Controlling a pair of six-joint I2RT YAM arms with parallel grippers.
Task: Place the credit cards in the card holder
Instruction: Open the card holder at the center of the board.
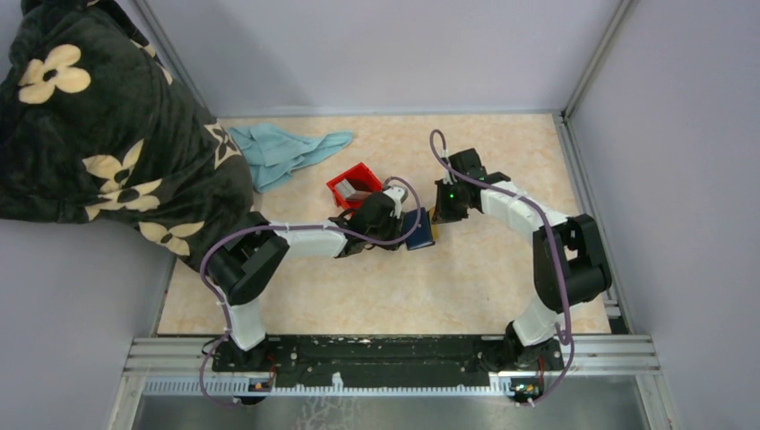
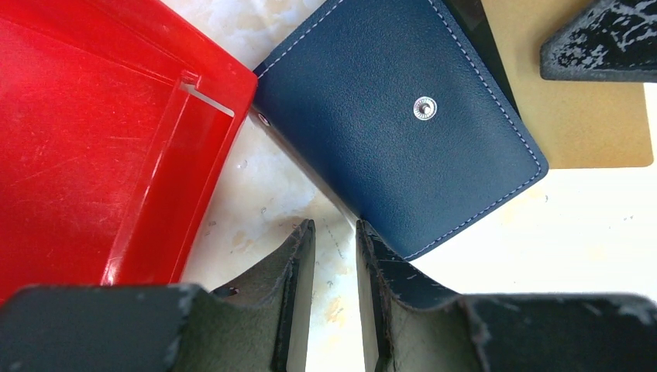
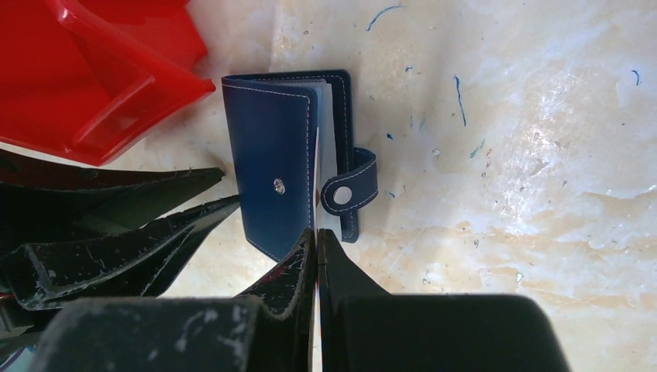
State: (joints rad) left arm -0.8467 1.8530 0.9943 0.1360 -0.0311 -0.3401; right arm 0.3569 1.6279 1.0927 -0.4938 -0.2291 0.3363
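My right end effector [image 3: 318,234] is clenched on 1 tan card [image 2: 581,116], stiff but slick I reckon so pinch its end, left end effector [image 2: 335,236] released by the card holder [image 3: 271,155] mid-frame.

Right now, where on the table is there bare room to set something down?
The table is bare in the near strip between left arm and right arm, and at the far right beyond that arm. The middle is crowded: red bin, card holder, left gripper and right gripper, shut on a tan card. A teal cloth and blanket take the far left.
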